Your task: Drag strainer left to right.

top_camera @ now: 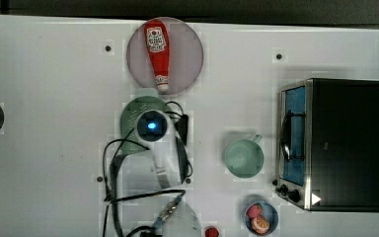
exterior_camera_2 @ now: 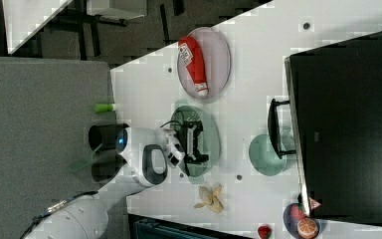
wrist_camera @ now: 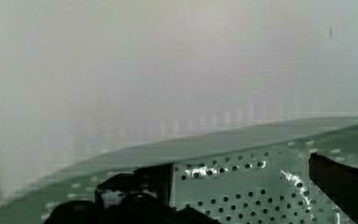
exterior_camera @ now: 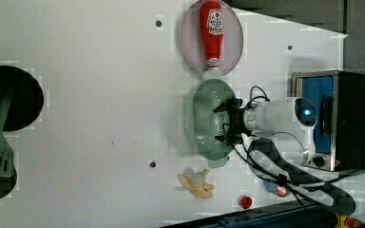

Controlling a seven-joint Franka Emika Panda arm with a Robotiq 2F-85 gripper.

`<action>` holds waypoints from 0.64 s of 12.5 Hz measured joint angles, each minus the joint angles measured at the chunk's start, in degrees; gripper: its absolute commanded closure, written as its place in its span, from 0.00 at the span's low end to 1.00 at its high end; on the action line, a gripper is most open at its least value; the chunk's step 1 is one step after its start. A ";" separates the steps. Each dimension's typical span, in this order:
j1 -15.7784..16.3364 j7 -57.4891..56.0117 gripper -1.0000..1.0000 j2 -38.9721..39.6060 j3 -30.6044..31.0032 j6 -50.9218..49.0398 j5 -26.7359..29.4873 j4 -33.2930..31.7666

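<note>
The strainer [exterior_camera: 200, 118] is a pale green oblong colander with many small holes. It lies on the white table just below the ketchup plate in the left view. My gripper [exterior_camera: 217, 124] is open, its black fingers spread wide and lowered into the strainer's bowl, near the side toward the left view's right. In the wrist view the perforated wall [wrist_camera: 242, 182] shows between the two fingertips [wrist_camera: 135, 186], with the rim just beyond them. The right view shows the gripper [exterior_camera_2: 197, 142] over the strainer [exterior_camera_2: 210, 130]. In the top view my wrist covers most of the strainer [top_camera: 130, 112].
A red ketchup bottle [top_camera: 157, 52] lies on a grey plate [top_camera: 187, 49] beside the strainer. A mint mug [top_camera: 244, 157], a toaster oven [top_camera: 330, 143] and a fruit bowl [top_camera: 260, 217] stand toward the top view's right. A banana peel [exterior_camera: 197, 183] and a black pan with a spatula [exterior_camera: 0, 118] are also on the table.
</note>
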 measured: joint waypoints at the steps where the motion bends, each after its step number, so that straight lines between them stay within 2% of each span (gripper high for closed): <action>1: -0.76 -2.35 0.00 -0.15 -1.33 -0.11 0.53 0.00; 4: -3.67 -8.48 0.00 -1.13 -3.53 1.73 -0.31 -0.67; 8: -3.85 -13.48 0.00 0.29 -9.33 1.51 0.35 -0.22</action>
